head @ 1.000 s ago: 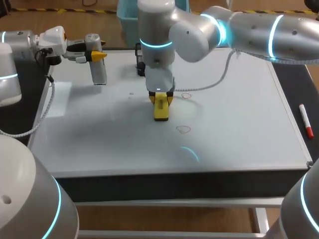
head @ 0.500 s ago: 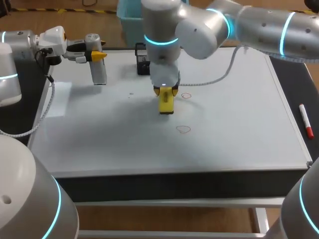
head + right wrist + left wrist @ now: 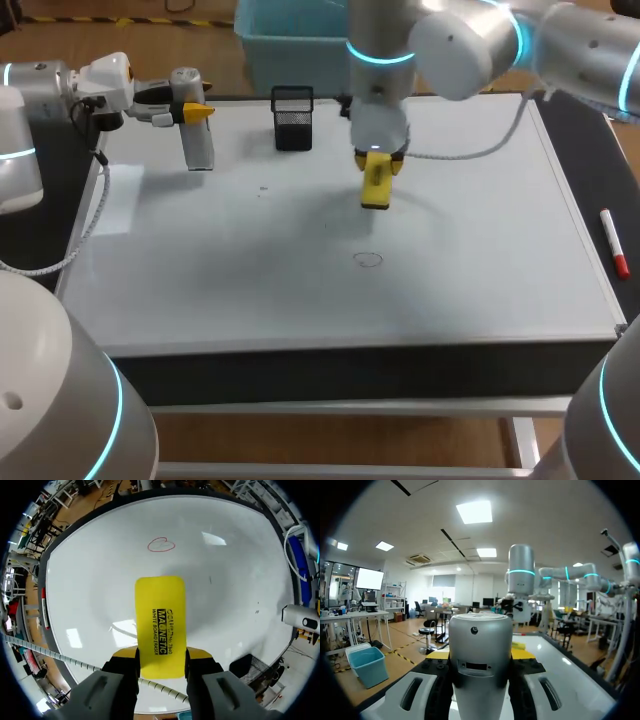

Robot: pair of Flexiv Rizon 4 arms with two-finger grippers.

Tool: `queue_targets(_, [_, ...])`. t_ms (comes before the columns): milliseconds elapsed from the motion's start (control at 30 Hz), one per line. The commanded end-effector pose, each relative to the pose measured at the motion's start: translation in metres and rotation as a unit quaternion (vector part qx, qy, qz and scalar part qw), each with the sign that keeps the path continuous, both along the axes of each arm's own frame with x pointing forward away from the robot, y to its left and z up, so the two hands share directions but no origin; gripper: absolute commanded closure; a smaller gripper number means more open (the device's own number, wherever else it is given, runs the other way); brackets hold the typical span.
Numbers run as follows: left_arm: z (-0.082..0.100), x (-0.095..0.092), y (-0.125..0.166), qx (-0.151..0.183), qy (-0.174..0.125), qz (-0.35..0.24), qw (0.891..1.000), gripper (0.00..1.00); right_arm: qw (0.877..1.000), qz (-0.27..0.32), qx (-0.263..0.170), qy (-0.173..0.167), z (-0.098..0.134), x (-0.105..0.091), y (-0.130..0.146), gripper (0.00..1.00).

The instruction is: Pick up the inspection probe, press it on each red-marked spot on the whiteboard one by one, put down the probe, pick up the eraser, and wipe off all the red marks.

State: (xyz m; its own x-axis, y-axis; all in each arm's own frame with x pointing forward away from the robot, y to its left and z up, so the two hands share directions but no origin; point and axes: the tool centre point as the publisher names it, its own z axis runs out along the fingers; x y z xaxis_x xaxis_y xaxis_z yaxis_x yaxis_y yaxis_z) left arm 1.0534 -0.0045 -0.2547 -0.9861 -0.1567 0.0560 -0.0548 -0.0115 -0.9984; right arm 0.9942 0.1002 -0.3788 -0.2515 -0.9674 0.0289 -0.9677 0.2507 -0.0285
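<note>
The right claw (image 3: 377, 168) is closed on the yellow eraser (image 3: 375, 186), with one yellow-tipped finger against each long side. In the right wrist view the same claw (image 3: 161, 655) grips the eraser (image 3: 160, 625) by its near end; the rest of the block juts ahead of the fingers over the whiteboard (image 3: 235, 580); whether its face touches the board cannot be told. Ahead of the eraser and apart from it sits one red mark (image 3: 161, 544), a small drawn loop; in the head view that mark (image 3: 368, 260) lies nearer the front edge of the whiteboard (image 3: 480, 250) than the eraser does. A coiled cable (image 3: 50, 654) trails beside the right claw.

The left claw (image 3: 197, 112) is clamped on the inspection probe (image 3: 199, 146), a grey cylinder hanging upright over the board's far left corner; in the left wrist view the probe (image 3: 480, 630) fills the gap between the fingers of that claw (image 3: 481, 655). A black mesh pen holder (image 3: 292, 118) stands at the far edge, between the two claws; a red marker (image 3: 614, 243) lies on the surface just beside the board's right edge.
</note>
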Motion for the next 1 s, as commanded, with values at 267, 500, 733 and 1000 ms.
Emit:
queue_targets(267, [0.002, -0.001, 0.0, 0.001, 0.001, 0.001, 1.0, 1.0, 0.997, -0.072, 0.004, -0.001, 0.012, 0.019, -0.128, 1.0])
queue_targets(500, [0.002, -0.001, 0.0, 0.001, 0.001, 0.001, 1.0, 1.0, 0.993, -0.12, -0.01, 0.016, 0.004, 0.028, -0.196, 1.0])
queue_targets(733, [0.002, -0.001, 0.0, 0.001, 0.001, 0.001, 1.0, 1.0, 0.989, -0.145, -0.006, 0.02, 0.006, 0.033, -0.24, 1.0])
queue_targets(1000, [0.002, -0.001, 0.0, 0.001, 0.001, 0.001, 1.0, 1.0, 0.985, -0.172, -0.002, 0.011, 0.008, 0.03, -0.265, 1.0])
